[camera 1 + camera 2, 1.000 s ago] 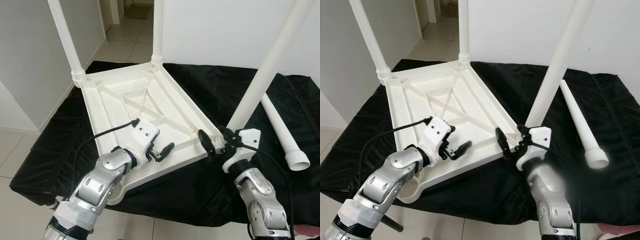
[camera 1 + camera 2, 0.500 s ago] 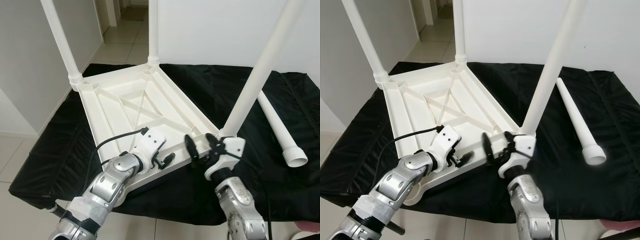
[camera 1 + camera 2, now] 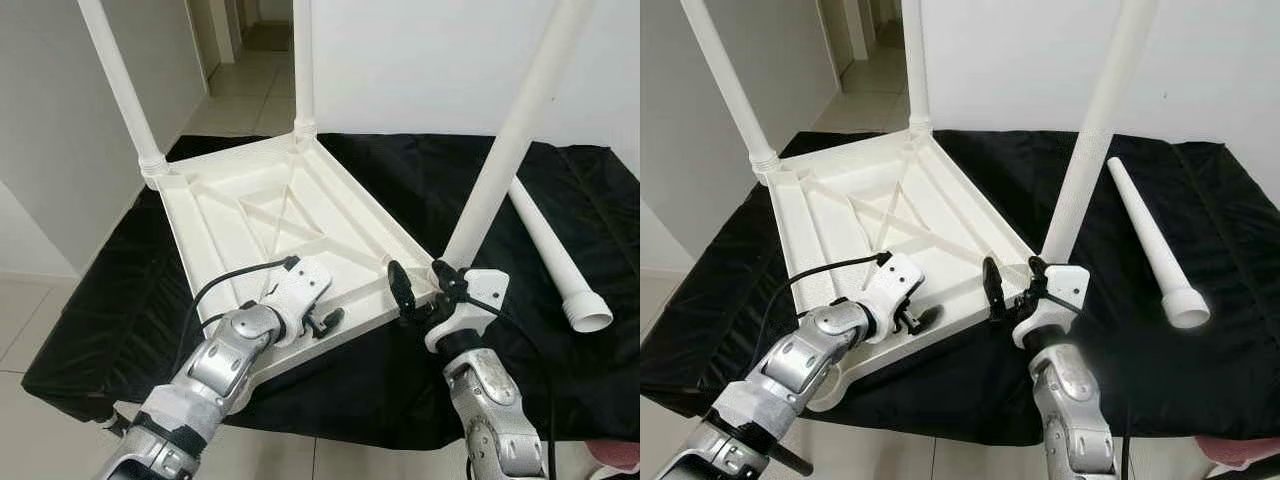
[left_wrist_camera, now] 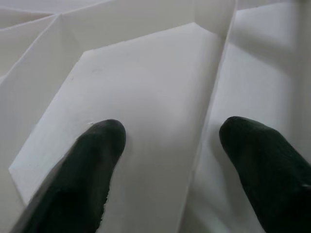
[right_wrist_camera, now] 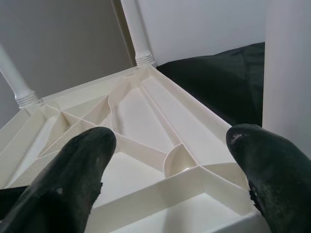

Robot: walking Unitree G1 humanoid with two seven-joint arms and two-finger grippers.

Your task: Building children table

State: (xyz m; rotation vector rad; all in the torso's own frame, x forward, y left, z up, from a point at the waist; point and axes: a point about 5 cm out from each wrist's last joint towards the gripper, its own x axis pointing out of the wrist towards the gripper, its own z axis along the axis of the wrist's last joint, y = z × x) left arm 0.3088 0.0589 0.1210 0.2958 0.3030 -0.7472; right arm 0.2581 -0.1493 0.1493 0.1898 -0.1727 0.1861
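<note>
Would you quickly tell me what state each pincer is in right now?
Left pincer: open, holding nothing, over the upturned tabletop.
Right pincer: open, holding nothing, beside the near leg.

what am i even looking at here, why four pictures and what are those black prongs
A humanoid robot is building a child's table. Two pictures come from its head camera, looking down; two come from cameras on its wrists. The black prongs are its gripper fingers. The white tabletop lies upside down on a black cloth, with three legs already standing up from its corners. A fourth leg lies loose on the cloth at the robot's right. The left gripper is open over the tabletop's near edge. The right gripper is open at the near right corner beside a fitted leg. Neither holds anything.
</note>
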